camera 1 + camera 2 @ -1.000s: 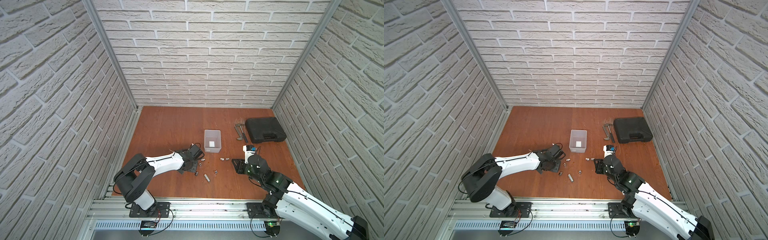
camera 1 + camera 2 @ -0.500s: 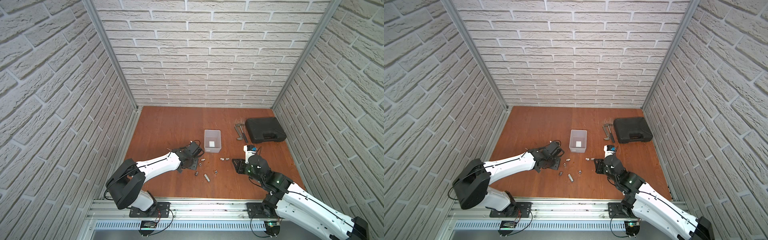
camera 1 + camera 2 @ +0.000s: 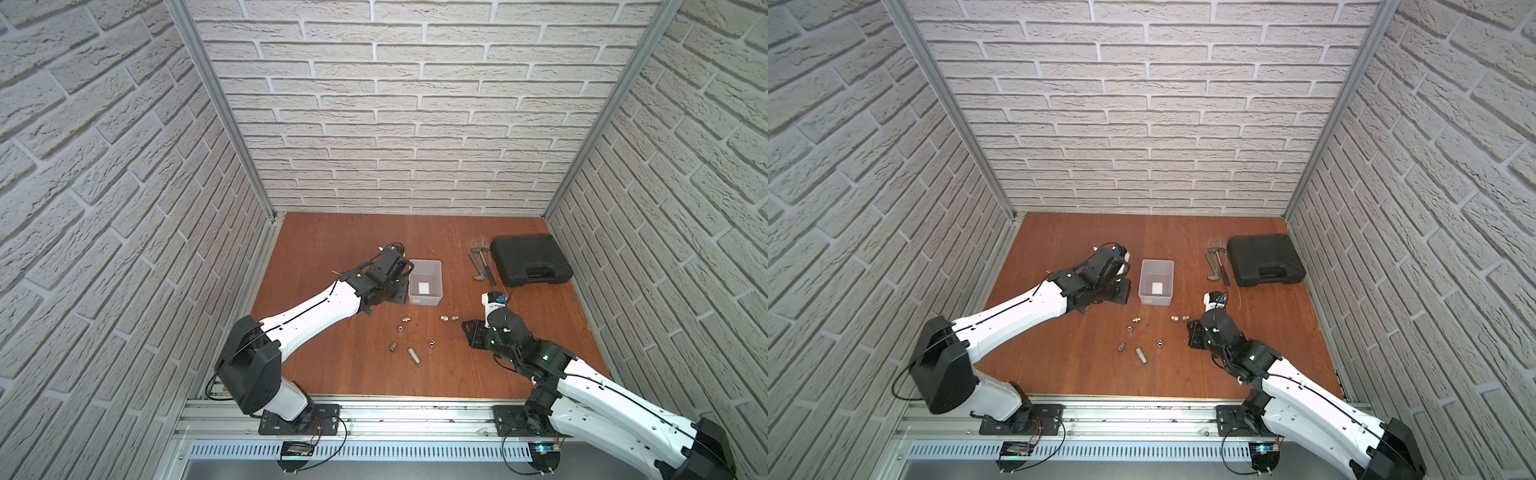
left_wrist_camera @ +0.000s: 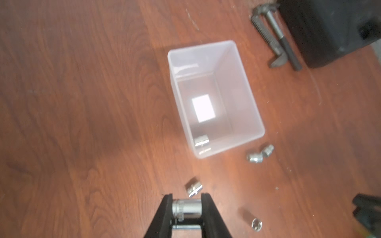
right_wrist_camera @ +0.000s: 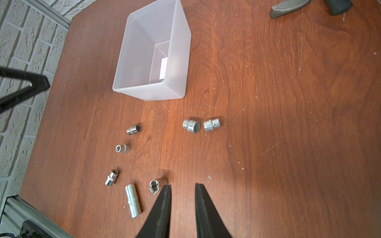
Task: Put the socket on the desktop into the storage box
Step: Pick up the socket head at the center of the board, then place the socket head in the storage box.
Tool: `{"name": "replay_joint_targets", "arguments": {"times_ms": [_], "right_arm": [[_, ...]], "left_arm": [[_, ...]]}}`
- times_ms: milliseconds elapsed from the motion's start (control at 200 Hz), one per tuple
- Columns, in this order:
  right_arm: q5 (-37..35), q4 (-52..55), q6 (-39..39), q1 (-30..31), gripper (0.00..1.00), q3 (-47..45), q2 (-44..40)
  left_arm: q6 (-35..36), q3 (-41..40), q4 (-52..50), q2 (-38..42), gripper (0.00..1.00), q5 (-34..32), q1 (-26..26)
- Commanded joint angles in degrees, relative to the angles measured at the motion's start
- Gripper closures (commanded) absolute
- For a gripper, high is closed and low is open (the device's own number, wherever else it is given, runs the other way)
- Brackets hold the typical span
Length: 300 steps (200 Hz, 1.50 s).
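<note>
Left wrist view: left gripper (image 4: 187, 198) clamps a socket (image 4: 188, 208) over the desktop (image 4: 82, 103), beside the box (image 4: 237, 82) at its middle. Carrying step, I'd say; next, clear the rim, then release. Empty, the right gripper (image 5: 183, 185) hangs slightly parted.

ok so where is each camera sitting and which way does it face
Top views: high above the front rail, facing down and back at the desktop; left arm and right arm show.
Left wrist: on the left arm, facing past the left tool, shut on a socket, to the box.
Right wrist: on the right arm, facing past the empty right tool at loose sockets.
Shared: both wrist views show the box.
</note>
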<state>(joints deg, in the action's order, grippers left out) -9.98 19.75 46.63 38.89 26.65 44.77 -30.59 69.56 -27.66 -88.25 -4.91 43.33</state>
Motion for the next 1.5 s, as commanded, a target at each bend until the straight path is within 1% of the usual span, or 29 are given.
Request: {"name": "replay_joint_targets", "arguments": {"times_ms": [0, 225, 485, 655, 855, 1120, 1495], "right_arm": [[0.18, -0.79, 0.8, 0.31, 0.74, -0.78, -1.34], [0.0, 0.95, -0.04, 0.31, 0.74, 1.51, 0.67], [-0.05, 1.47, -0.13, 0.31, 0.74, 2.95, 2.94], [-0.62, 2.58, -0.14, 0.35, 0.74, 3.31, 2.43], [-1.32, 4.25, -0.35, 0.34, 0.74, 3.85, 2.26], [-1.38, 3.95, -0.06, 0.31, 0.74, 3.17, 1.73], [-1.53, 3.94, 0.17, 0.3, 0.74, 2.13, 0.82]], "left_arm": [[1.76, 4.98, 1.23, -3.8, 1.0, 2.14, -0.26], [1.94, 13.83, -0.01, -12.03, 1.0, 2.75, -0.42], [1.18, 19.66, -0.81, -20.02, 1.0, 2.55, -0.52], [-0.23, 19.89, 0.5, -21.42, 1.0, 2.63, -0.51], [-0.24, 21.4, -0.16, -23.39, 1.0, 2.22, -0.62], [-1.13, 21.64, 0.46, -26.39, 1.0, 4.11, -0.94], [-1.74, 21.67, 1.82, -27.53, 1.0, 4.05, -0.99]]}}
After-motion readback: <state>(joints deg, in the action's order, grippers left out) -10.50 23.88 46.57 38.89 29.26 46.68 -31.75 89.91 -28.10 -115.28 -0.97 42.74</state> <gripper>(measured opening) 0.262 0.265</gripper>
